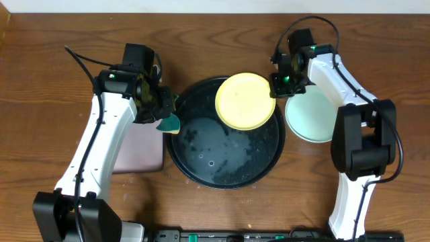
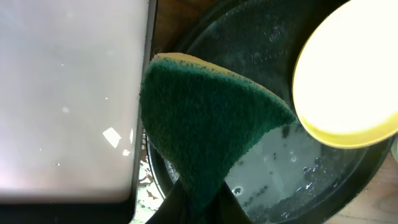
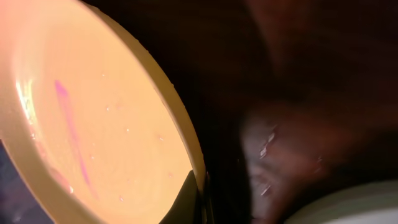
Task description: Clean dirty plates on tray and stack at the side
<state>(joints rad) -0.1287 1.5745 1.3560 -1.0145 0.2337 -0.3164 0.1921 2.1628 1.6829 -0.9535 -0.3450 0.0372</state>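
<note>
Yellow plate [image 3: 93,124]: item in hand. Fills the left half of the right wrist view; face wet, beaded with droplets, crossed by one pinkish streak. Hangs over the upper right part of the tray [image 1: 185,165], lifted off its floor. Reads nearly round from overhead, so face roughly upward; exact tilt not determinable.

Right gripper [image 1: 275,86]: nipped on the right rim of the yellow plate, jaws parted only by the rim's thickness.

Mint plate [image 1: 312,117]: flat on the table [image 1: 54,47] just outside the tray's right rim, directly beside the right gripper. Third plate not separately visible; perhaps under this one, cannot tell.

Sponge [image 2: 205,124]: green scouring face, yellow backing. Pinched at one corner by the left gripper [image 1: 164,115], jaws almost together on it. Poised at the tray's left rim, beside the pink rectangular tray [image 1: 138,154].

Governing relation: yellow plate to the right of the sponge, across the tray's wet floor, clearly apart; left rim of the plate nearest the sponge. Right arm nearer to both the plate and the stacking spot.

Judgement: streak suggests more wiping due, calling for the sponge to travel rightward onto the face; otherwise, a short carry right onto the mint plate.
</note>
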